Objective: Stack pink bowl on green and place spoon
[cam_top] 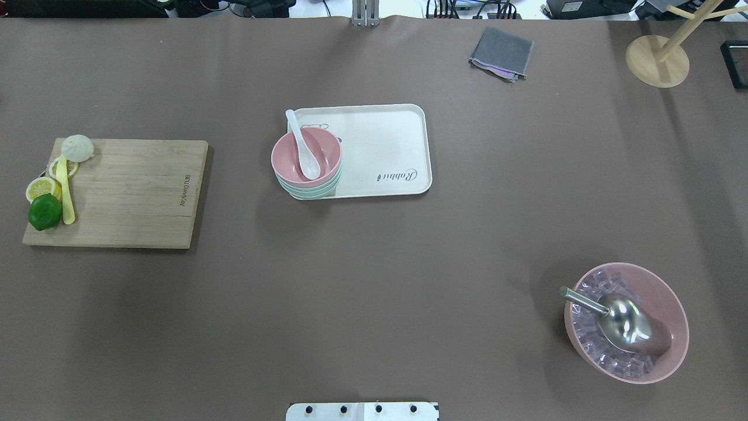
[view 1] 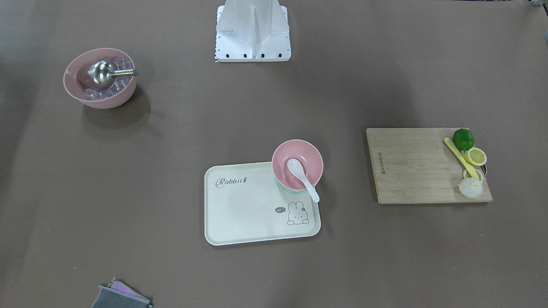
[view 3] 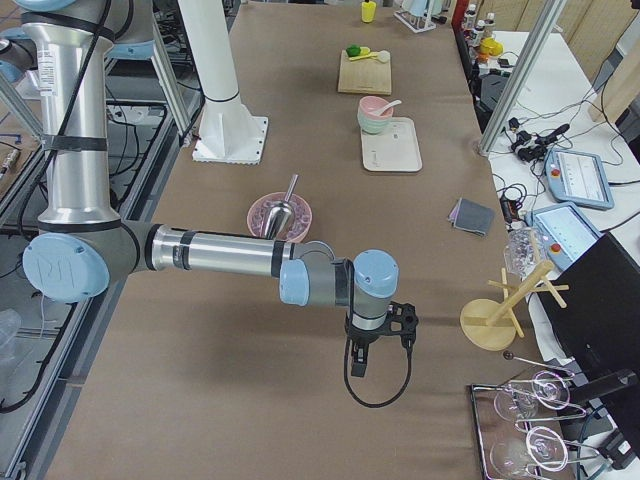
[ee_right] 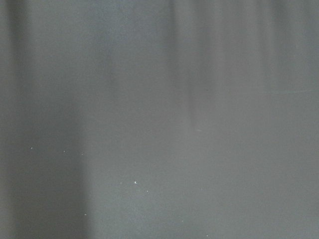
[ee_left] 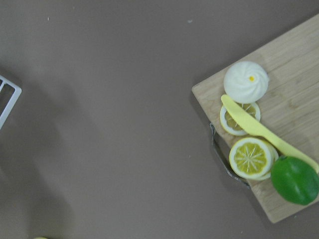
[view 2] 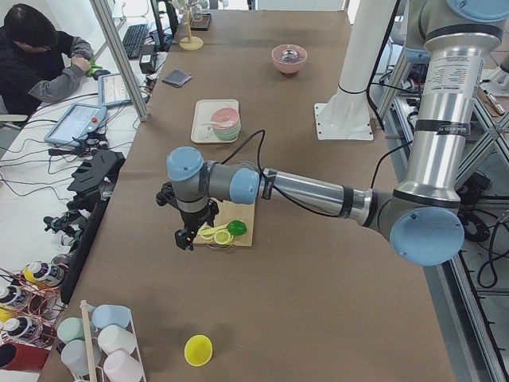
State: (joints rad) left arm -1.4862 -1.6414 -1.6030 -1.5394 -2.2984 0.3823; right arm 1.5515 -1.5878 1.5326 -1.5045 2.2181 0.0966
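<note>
The pink bowl (view 1: 297,164) sits nested on green bowls (cam_top: 310,188), a white spoon (view 1: 302,177) resting inside.

Table (cam_top: 374,263): we see a broad top under a matte brown cover.
Side bench (view 2: 32,199): we find a white bench alongside the table, strewn with cables.
Frame post (view 2: 119,56): we note an aluminium post between table and bench.
Light: we get even light and soft shadows on the cover.

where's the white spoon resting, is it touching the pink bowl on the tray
Touching. The overhead view shows the white spoon with its scoop down inside the pink bowl and its handle lying across the bowl's rim.
</note>
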